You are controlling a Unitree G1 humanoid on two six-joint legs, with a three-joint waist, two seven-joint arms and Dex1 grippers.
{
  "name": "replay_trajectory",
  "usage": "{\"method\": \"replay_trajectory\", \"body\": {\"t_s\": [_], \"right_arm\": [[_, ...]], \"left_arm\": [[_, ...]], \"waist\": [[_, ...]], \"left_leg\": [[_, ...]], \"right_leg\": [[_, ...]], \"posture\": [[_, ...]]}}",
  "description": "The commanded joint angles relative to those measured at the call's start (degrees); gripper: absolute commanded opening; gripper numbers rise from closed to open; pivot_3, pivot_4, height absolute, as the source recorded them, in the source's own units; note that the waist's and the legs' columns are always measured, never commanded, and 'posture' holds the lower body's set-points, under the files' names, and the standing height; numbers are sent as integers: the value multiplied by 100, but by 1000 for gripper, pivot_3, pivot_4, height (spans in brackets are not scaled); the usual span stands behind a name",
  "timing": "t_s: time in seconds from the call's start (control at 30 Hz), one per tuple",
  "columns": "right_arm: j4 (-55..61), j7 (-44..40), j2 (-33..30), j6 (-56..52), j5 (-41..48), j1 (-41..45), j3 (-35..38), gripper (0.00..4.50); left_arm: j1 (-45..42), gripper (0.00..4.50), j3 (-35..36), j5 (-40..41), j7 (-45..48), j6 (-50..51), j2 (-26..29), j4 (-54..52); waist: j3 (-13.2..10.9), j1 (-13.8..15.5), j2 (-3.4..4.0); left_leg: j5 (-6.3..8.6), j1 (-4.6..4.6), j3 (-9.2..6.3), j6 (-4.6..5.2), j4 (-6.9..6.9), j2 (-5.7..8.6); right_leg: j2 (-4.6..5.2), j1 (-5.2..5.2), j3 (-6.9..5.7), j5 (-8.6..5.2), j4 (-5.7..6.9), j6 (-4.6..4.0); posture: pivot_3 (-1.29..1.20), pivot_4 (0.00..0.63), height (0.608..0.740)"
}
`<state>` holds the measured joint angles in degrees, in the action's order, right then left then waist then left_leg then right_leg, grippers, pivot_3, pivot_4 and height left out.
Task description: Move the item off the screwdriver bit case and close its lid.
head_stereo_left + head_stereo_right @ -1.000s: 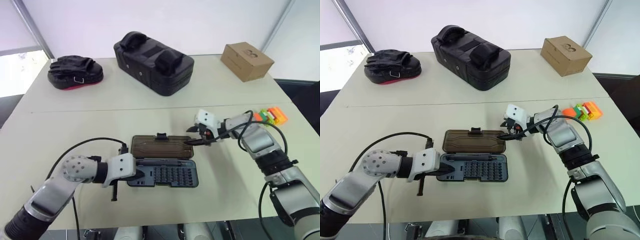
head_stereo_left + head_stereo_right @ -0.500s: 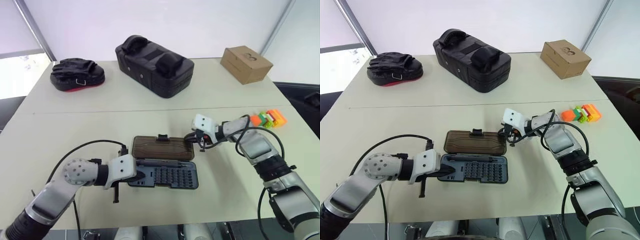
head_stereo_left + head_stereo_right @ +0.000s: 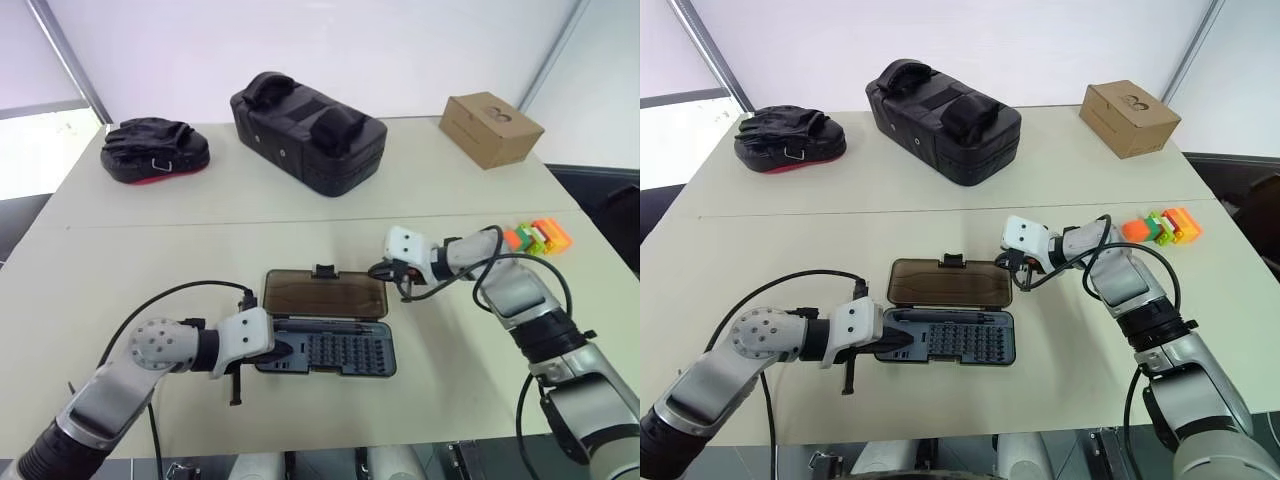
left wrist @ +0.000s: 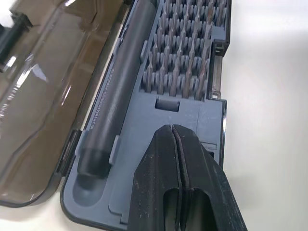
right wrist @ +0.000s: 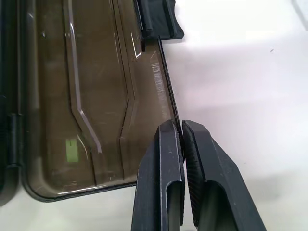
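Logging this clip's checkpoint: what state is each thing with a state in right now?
screwdriver bit case: open, bits exposed.
lid: folded back, far edge gripped.
toy bricks: on the table, off the case.
left gripper: shut, pressing on the case.
right gripper: shut on the lid's edge.
cardboard box: closed.

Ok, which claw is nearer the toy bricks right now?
Right. The right claw is pinched on the lid edge, across bare table from the toy bricks; the left claw rests shut on the case's left end.

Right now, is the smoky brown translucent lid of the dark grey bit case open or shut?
Open. The lid is folded back, leaving the case's bit rows uncovered.
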<state>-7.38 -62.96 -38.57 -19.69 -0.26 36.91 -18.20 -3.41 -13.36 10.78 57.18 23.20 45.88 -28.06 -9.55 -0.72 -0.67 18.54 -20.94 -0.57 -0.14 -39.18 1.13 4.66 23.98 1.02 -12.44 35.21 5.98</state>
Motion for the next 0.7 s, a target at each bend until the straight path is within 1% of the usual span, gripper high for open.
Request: {"method": "replay_trajectory", "body": {"t_s": [0.03,0.3,0.47,0.6,0.7], "right_arm": [[548,-16,-199,-213,198,50,421,110],[1327,-4,-332,-662,537,-174,651,110],[1463,54,-342,-715,588,-300,649,110],[1447,50,-373,-661,603,-360,628,110],[1352,61,-370,-549,572,-389,607,110]], "left_arm": [[142,0,-194,-96,-18,83,-8,192],[213,0,-68,16,-99,101,-112,187],[279,0,67,287,-146,145,-236,58],[167,0,273,581,-256,15,-517,15],[-40,0,542,1065,-431,276,-851,-128]], "waist": [[-1,1,2],[-2,1,2],[-2,-3,2],[-2,0,1],[-5,4,-1]], "left_leg": [[0,0,0,0,0,0],[0,-1,0,0,0,0],[0,-4,0,0,1,-2],[0,-32,0,0,0,-2],[0,-44,0,0,0,-2]], "right_leg": [[0,0,0,0,0,0],[2,1,0,0,-1,-1],[2,5,0,-1,-1,-1],[2,33,0,0,-1,0],[1,46,-1,10,0,17]], "posture": [[0,150,740],[0,150,740],[0,150,740],[0,150,740],[0,150,740]]}}
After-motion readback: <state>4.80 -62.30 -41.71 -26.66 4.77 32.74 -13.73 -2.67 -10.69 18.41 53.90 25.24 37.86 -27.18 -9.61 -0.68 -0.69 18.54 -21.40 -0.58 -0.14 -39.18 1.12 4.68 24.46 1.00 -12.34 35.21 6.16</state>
